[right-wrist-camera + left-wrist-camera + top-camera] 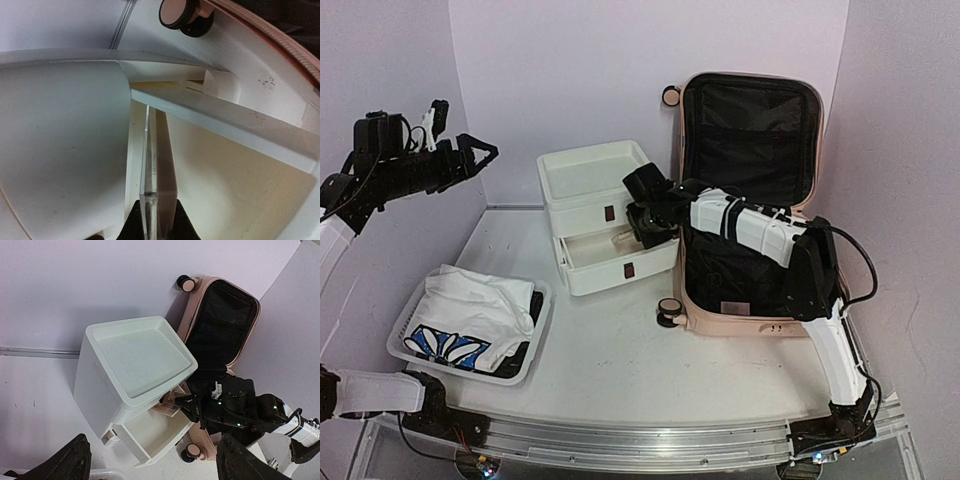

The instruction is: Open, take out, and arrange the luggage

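The pale pink luggage [740,322] lies open at the right, with its lid [750,130] standing up and black lining showing. It also shows in the left wrist view [187,315]. My right gripper [642,222] reaches left from over the luggage into the open lower drawer [620,262]. In the right wrist view the right gripper [156,222] is shut on a thin flat pinkish palette with a clear lid [162,165], held on edge inside the drawer [225,190]. My left gripper [468,130] is high at the far left, open and empty, as its wrist view [157,465] shows.
A white two-drawer unit [595,180] stands left of the luggage, top drawer shut. A white perforated basket [405,345] with white and blue clothes [470,305] sits at the front left. A pink caster wheel [669,310] sticks out at the luggage's near left corner.
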